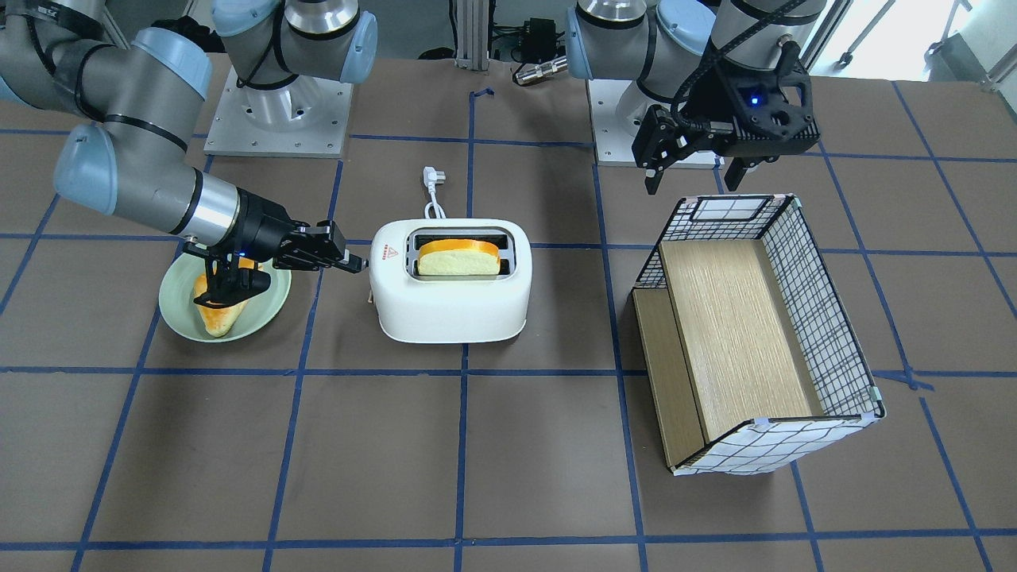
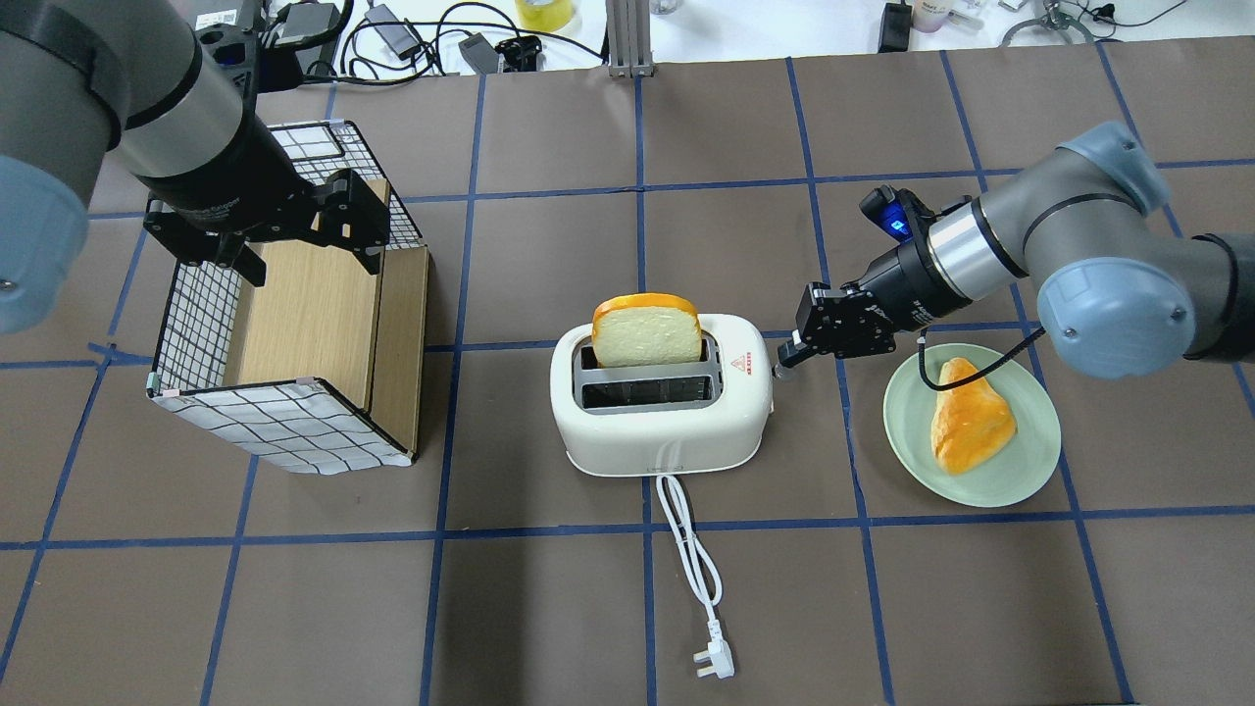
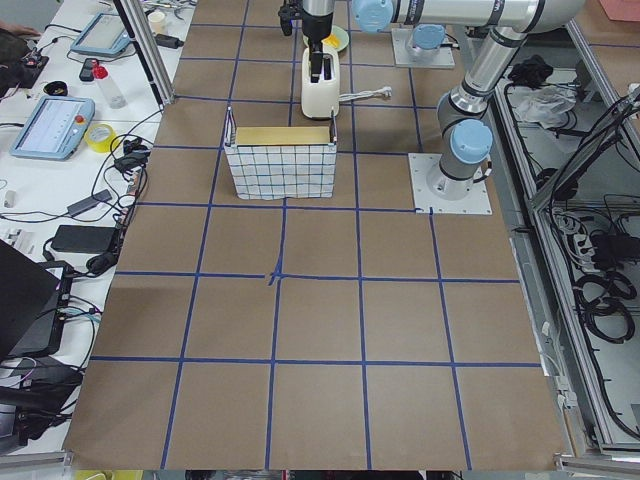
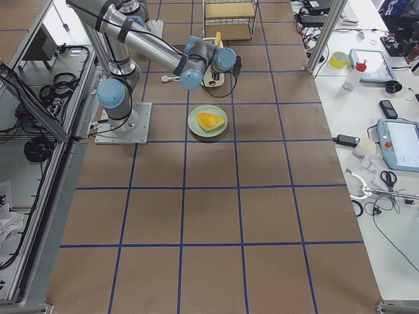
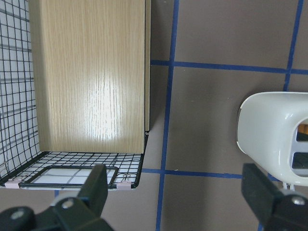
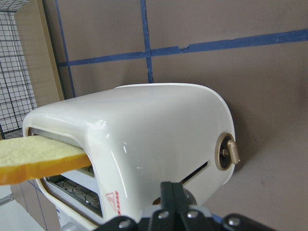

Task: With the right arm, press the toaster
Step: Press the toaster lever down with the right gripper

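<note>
Clenched on nothing, the right gripper point(image 6: 172, 191) sits just at the lever slot point(image 6: 195, 174) of the toaster point(image 2: 659, 417), mid-table, long axis 9-to-3 in the overhead view with that end at 3 o'clock; hard, slick, probably light plastic, so press straight down along that slot.
</note>
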Tool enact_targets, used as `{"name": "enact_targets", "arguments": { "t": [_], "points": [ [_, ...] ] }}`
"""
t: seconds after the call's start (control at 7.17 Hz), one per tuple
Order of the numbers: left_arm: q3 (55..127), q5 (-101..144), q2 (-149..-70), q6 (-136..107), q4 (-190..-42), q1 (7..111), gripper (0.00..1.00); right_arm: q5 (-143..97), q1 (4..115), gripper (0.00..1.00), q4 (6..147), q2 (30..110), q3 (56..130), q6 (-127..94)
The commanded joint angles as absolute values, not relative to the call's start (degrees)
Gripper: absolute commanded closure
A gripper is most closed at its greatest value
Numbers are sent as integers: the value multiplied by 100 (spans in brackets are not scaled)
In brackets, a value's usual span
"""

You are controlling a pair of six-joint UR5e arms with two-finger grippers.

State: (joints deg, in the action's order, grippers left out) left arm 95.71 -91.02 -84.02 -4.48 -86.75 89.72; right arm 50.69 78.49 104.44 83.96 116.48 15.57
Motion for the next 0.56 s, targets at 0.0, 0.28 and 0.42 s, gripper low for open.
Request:
{"name": "enact_targets", "arguments": {
  "t": [0.0,0.28,0.42],
  "points": [
    [9571,-9105,-8402,-448,-8675,8974,0,5106,7857,100,10582,8245,11654,1564],
    [9571,-9105,-8402,-448,-8675,8974,0,5115,7857,100,10818,8096,11724,1582],
    [9571,-9097,-8402,-448,-8675,8974,0,5115,7857,100,11089,8016,11855,1582]
  ]
}}
